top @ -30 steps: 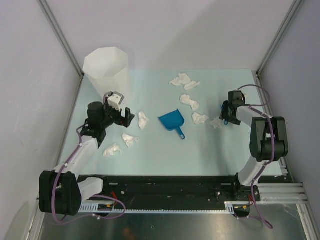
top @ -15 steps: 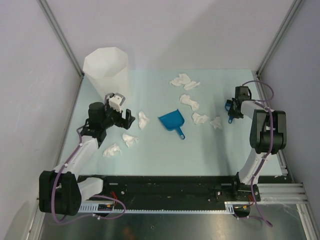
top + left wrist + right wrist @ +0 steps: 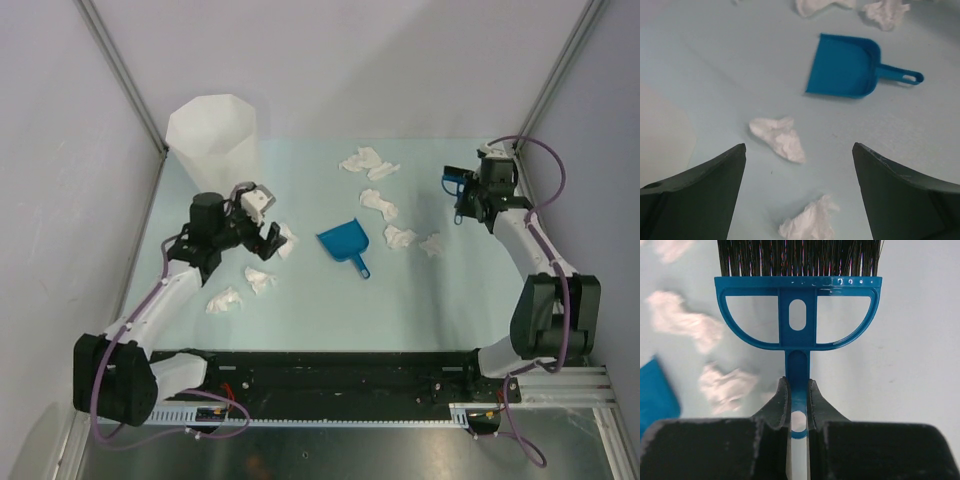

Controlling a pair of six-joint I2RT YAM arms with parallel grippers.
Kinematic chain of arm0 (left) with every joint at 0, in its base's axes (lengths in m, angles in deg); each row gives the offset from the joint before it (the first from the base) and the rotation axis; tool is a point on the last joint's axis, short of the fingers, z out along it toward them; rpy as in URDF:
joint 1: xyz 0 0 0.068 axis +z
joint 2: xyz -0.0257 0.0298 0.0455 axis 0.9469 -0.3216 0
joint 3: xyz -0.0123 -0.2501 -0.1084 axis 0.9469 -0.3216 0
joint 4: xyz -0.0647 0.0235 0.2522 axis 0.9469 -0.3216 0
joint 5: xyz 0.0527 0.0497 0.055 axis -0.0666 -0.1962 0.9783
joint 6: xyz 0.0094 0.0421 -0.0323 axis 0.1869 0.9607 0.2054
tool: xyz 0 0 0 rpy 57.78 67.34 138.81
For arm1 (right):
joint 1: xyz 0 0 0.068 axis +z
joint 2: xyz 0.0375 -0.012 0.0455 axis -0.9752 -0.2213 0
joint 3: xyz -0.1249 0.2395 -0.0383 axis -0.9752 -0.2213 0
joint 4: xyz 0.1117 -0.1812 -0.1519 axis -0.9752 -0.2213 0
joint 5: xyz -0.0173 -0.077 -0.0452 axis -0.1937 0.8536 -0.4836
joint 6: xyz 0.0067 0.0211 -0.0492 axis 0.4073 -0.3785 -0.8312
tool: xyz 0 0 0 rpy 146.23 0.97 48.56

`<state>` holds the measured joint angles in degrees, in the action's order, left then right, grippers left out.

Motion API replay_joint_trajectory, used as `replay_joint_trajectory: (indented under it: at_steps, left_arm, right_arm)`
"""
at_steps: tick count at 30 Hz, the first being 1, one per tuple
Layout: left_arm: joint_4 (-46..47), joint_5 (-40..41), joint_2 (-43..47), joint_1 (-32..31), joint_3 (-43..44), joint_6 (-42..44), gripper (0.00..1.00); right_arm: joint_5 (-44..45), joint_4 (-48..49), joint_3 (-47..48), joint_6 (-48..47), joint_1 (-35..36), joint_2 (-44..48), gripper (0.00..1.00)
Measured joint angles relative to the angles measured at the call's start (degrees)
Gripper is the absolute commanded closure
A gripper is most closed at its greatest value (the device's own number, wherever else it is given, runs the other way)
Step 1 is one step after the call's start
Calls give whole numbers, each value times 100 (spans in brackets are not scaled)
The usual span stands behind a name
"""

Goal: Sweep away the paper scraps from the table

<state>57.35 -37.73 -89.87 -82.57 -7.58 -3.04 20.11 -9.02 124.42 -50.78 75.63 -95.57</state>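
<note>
Top external view: a tall white bin (image 3: pixel 212 132) stands at the far left corner of the bench (image 3: pixel 300 325), beyond the left pincer (image 3: pixel 266 240). That pincer is released, its jaws spread wide, well above the bench. 3 of the paper scraps (image 3: pixel 287 240) lie around it: 1 wad just beside its fingertips on the right, a 2nd (image 3: pixel 260 280) nearer the arm bases, and a 3rd (image 3: pixel 224 300) nearer the bases again and off to its left.

In the left wrist view, the 1st wad (image 3: pixel 780 139) sits between the 2 dark fingers (image 3: pixel 697 192) at about the level of their tips, and another (image 3: pixel 810 222) lies closer in, between the fingers. Past the tips rests a blue dustpan (image 3: pixel 845 67), flat on the bench with its handle pointing right.

Right of the dustpan (image 3: pixel 343 241) in the top view, several more wads (image 3: pixel 400 237) are scattered, all to the left of the right pincer (image 3: pixel 470 195), which hangs near the far right corner.

The right wrist view shows the right pincer (image 3: pixel 798 390) clenched on the thin handle of a blue brush (image 3: pixel 797 305), black bristles pointing away from it. Whether the bristles touch the bench cannot be told. Blurred wads (image 3: pixel 725 385) lie to its left.
</note>
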Motion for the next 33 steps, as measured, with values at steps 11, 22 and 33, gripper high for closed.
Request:
replay_joint_trajectory:
  at_steps: [11, 22, 33]
  left_arm:
    - [-197, 627, -516, -1764, 1412, 2601, 0]
    - [-1781, 887, -778, -2111, 1679, 5073, 0]
    - [-2151, 1226, -1268, -2415, 1679, 6179, 22]
  right_arm:
    - [-1803, -356, 0, 855, 2238, 487, 100]
    - [-2938, 168, 46, 1670, 3279, -407, 100]
    - [-3182, 249, 396, 1762, 3556, -765, 100]
